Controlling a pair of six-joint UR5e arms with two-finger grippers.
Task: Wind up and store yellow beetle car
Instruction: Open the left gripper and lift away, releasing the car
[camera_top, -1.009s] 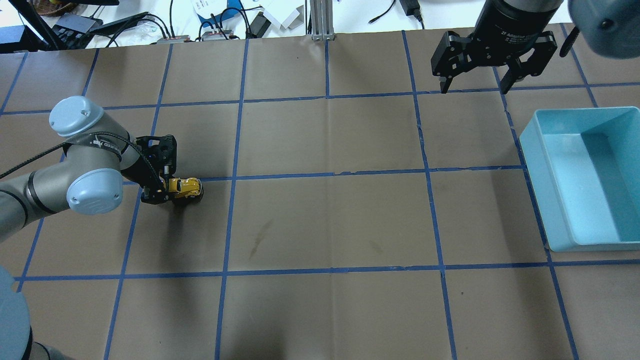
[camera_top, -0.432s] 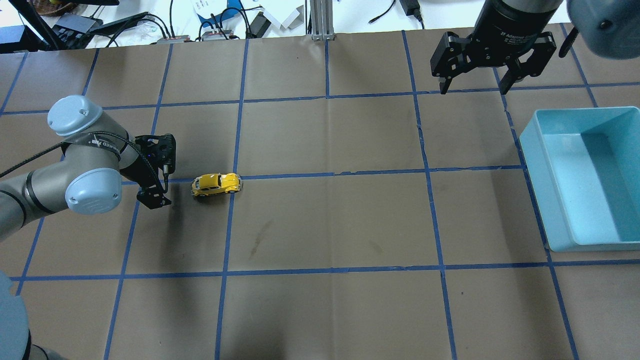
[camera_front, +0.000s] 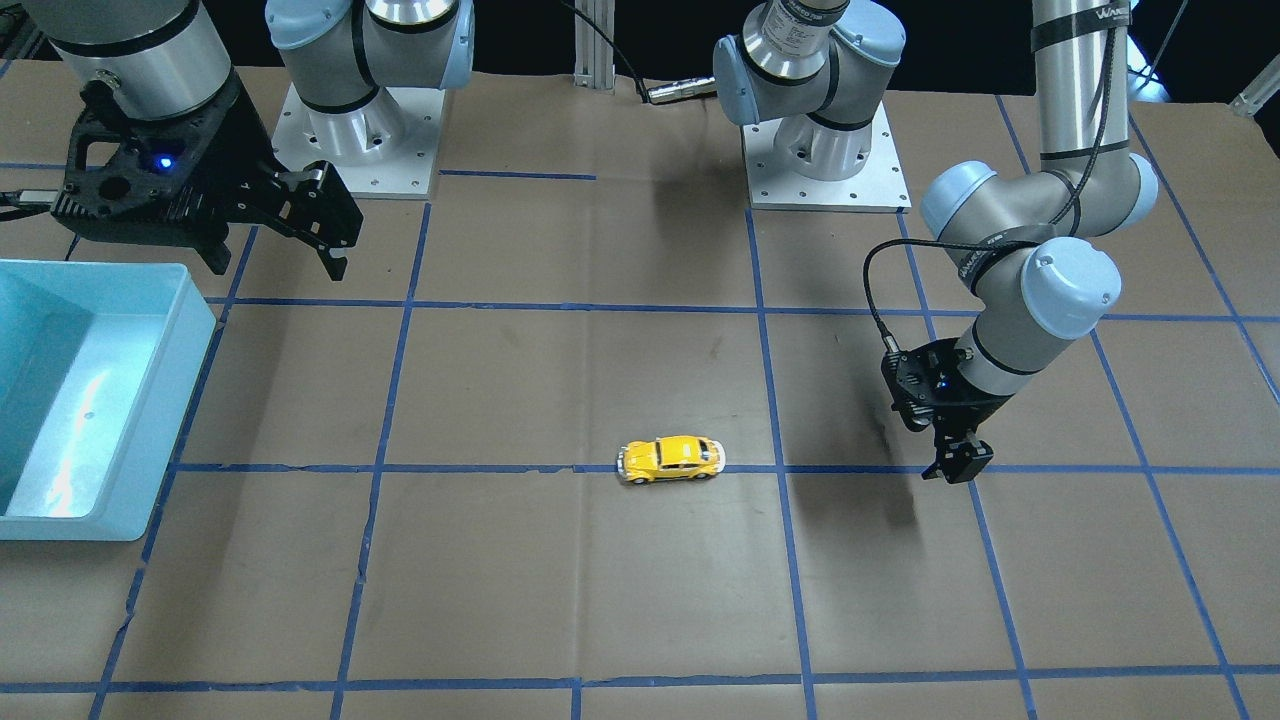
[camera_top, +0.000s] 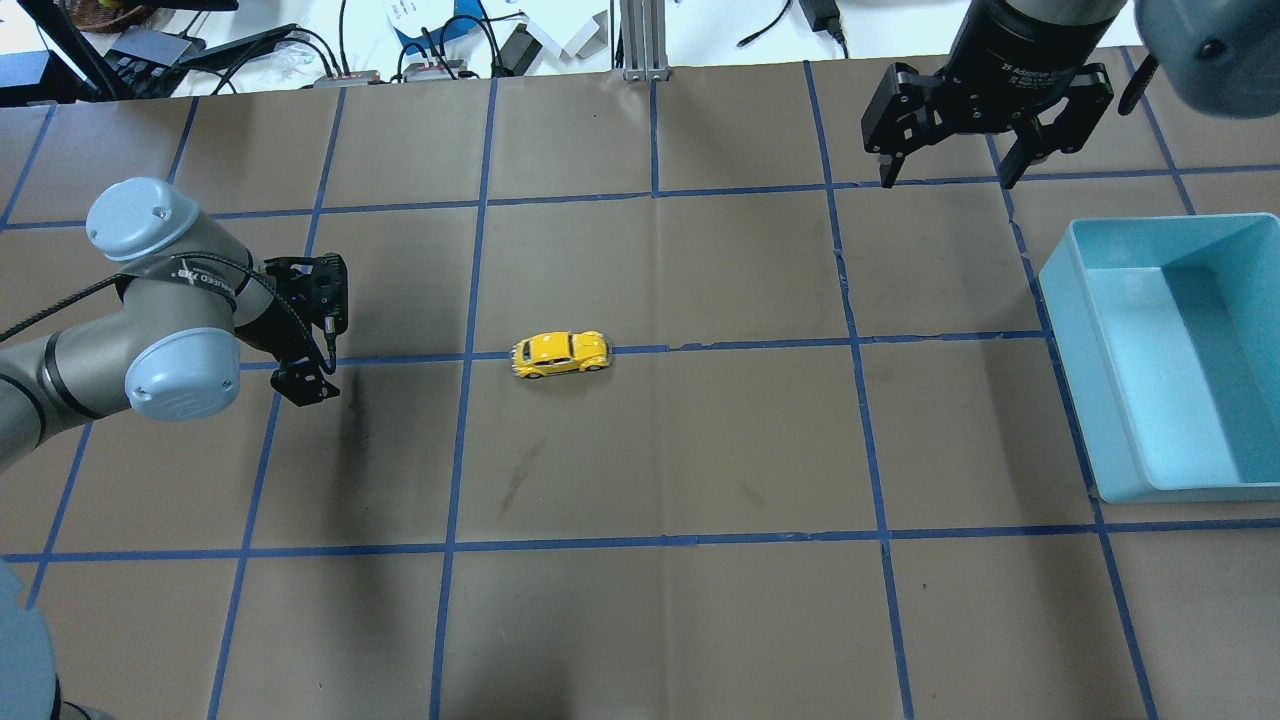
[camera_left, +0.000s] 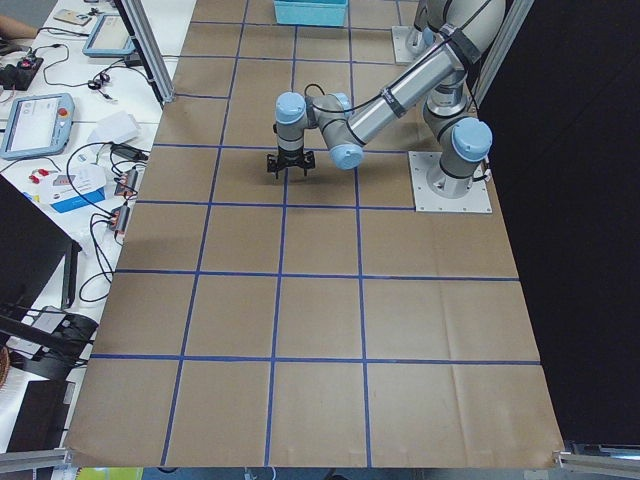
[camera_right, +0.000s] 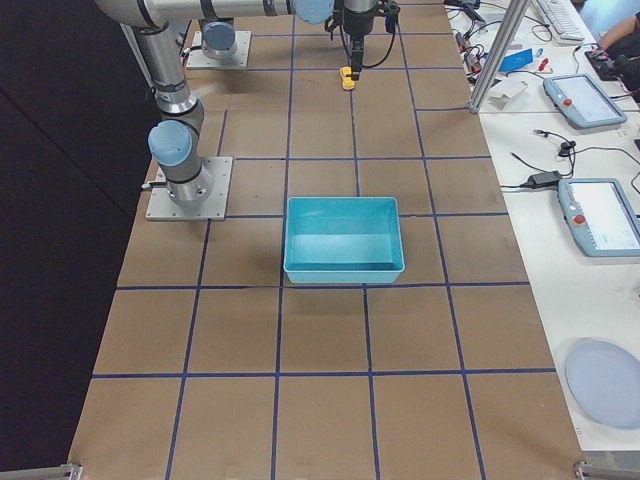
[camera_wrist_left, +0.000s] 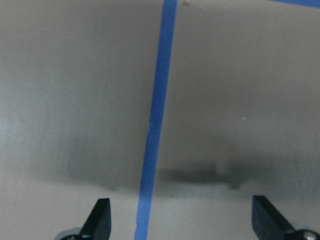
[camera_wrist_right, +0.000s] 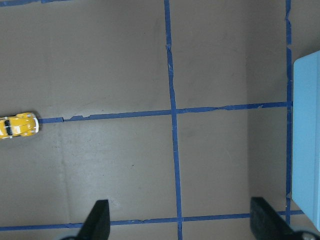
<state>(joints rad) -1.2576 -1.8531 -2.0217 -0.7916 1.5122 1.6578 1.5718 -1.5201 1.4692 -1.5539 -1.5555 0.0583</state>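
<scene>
The yellow beetle car (camera_top: 560, 353) is a small glossy toy with a rounded body, dark windows, black wheels and pale trim at both ends. It stands on its wheels on the counter (camera_top: 700, 450), lengthways along one of the blue tape lines (camera_top: 750, 346) that divide the brown paper into squares. Neither pincer touches it.

The left pincer (camera_front: 958, 465) hangs just over the counter, beside the same tape line and well apart from the car. Its wrist view shows the two fingertips (camera_wrist_left: 101, 216) spread wide with only paper and tape between them. The right pincer (camera_top: 948, 178) hovers high over the far side of the counter, its jaws also wide and holding nothing. Its wrist camera looks down on the car at the left edge of the view and on the edge of the bin at the right.

The light blue bin (camera_top: 1070, 330) sits at the robot's right end of the counter, well apart from the car. Only taped paper lies between the two. Cables and small electronics (camera_top: 430, 50) are on the white table beyond the counter's far edge, next to an aluminium post (camera_top: 640, 40).
</scene>
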